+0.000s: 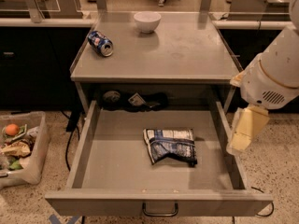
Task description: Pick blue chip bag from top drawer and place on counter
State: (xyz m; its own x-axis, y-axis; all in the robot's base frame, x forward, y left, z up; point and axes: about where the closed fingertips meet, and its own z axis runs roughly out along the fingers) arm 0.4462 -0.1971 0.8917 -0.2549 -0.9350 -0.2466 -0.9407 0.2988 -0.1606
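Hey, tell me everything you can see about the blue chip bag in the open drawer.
The blue chip bag is a crumpled dark-blue packet that looks like foil, with white panels and print. It lies flat on the floor of the open top drawer, right of centre, touching no wall. Nothing rests on it. The gripper hangs outside the drawer's right side, clear of the bag.

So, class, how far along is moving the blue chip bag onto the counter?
Done: the top drawer stands open. In hand: the gripper hangs by the drawer's right side, apart from the blue chip bag. Left: grasping the bag, placing it on the counter.
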